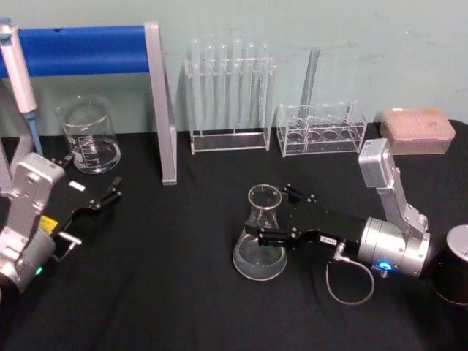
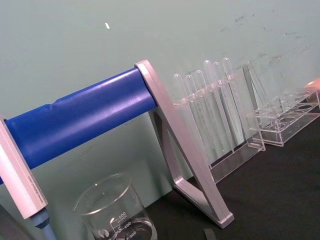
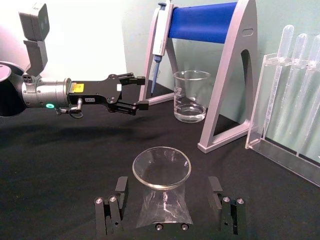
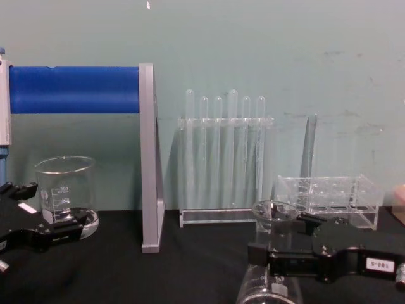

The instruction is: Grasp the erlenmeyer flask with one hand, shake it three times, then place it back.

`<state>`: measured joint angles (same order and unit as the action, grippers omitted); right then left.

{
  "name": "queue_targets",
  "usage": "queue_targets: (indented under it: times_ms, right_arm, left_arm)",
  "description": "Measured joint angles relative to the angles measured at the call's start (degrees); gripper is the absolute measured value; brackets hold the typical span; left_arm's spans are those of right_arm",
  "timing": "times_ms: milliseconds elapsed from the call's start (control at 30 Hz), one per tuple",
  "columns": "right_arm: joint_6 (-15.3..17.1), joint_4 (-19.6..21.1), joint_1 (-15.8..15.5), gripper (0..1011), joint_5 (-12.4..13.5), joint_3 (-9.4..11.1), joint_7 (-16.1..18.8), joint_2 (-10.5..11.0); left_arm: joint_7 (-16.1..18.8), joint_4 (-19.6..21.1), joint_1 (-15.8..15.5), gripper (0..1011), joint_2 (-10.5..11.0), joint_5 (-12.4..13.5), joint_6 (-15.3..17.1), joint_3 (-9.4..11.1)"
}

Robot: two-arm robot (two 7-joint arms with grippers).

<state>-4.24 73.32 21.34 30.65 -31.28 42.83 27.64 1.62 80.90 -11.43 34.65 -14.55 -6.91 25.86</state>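
The black right gripper (image 1: 269,212) reaches in low from the right, jaws spread astride the clear glass conical flask (image 1: 259,252) standing centre frame, gripping nothing; the left gripper (image 1: 110,194) idles, jaws parted, lower left

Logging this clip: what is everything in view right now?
erlenmeyer flask: 1, clear, centre of the table
beaker: 1, clear, back left
pipette stand: 1, blue and grey, back left
pipette: 1, white, hanging on the stand
tall rack: 1, clear, back centre, six tubes
low rack: 1, clear, back right, one tube
box: 1, pink, back right
right gripper: black, open, fingers either side of the flask
left gripper: black, open, idle at left
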Motion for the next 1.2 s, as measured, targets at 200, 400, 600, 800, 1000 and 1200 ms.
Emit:
queue_targets:
  times_ms: [200,400,600,800,1000,1200]
  right_arm:
    - [-0.03,0.00,0.00,1003,0.00,0.00,-0.03,0.02]
    - [-0.08,0.00,0.00,1003,0.00,0.01,-0.03,0.04]
    - [-0.12,0.01,-0.03,1002,-0.01,0.01,-0.03,0.07]
    - [-0.15,0.04,-0.06,942,-0.01,0.01,-0.02,0.07]
    - [-0.19,0.06,-0.07,786,-0.02,0.01,-0.02,0.07]
    - [-0.20,0.06,-0.07,604,-0.02,0.01,-0.02,0.07]
  left_arm:
    - [0.00,0.00,0.00,1001,0.00,0.00,0.00,0.00]
    - [0.00,0.00,0.00,1001,0.00,0.00,0.00,0.00]
    - [0.00,0.00,0.00,1001,0.00,0.00,0.00,0.00]
    - [0.00,0.00,0.00,1001,0.00,0.00,0.00,0.00]
    - [0.00,0.00,0.00,1001,0.00,0.00,0.00,0.00]
    - [0.00,0.00,0.00,1001,0.00,0.00,0.00,0.00]
